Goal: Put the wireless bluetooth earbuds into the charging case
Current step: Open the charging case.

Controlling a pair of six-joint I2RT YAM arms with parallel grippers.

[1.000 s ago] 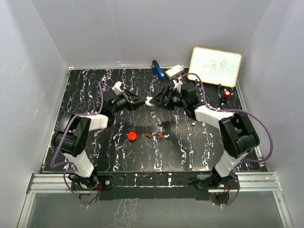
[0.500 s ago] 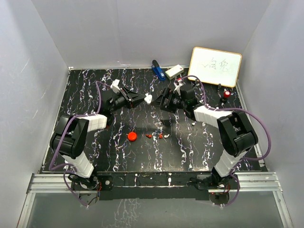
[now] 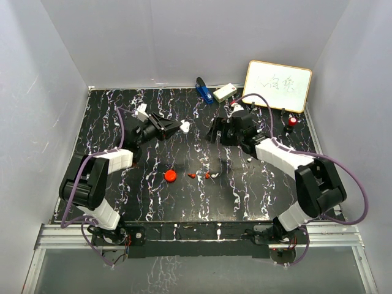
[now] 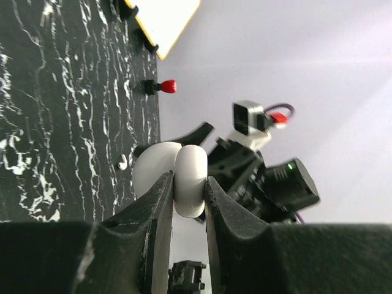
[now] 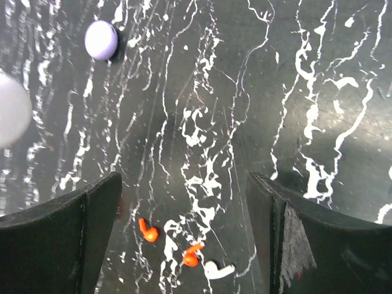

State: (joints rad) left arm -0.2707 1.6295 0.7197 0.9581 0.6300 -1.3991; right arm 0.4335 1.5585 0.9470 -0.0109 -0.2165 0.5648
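Note:
My left gripper (image 4: 188,184) is shut on a white round charging case (image 4: 190,177), held in the air above the table's far middle; in the top view the case (image 3: 184,126) sits at the gripper's tip (image 3: 177,127). My right gripper (image 3: 215,131) hangs a short way to the right of it, open and holding nothing. Below and between its fingers (image 5: 73,233) lie two red earbuds (image 5: 147,231) (image 5: 191,255) and a white earbud (image 5: 218,269) on the black marbled table. From above, the earbuds (image 3: 207,175) lie near the table's middle.
A red round case (image 3: 170,176) lies left of the earbuds. A purple round case (image 5: 101,40) lies farther off. At the back stand a whiteboard (image 3: 277,85), a blue item (image 3: 203,90), a small white box (image 3: 225,92) and a red-capped marker (image 3: 293,121).
The two grippers met at the white case a second ago. The left one has since drawn back left with the case, and the right one has pulled away to the right.

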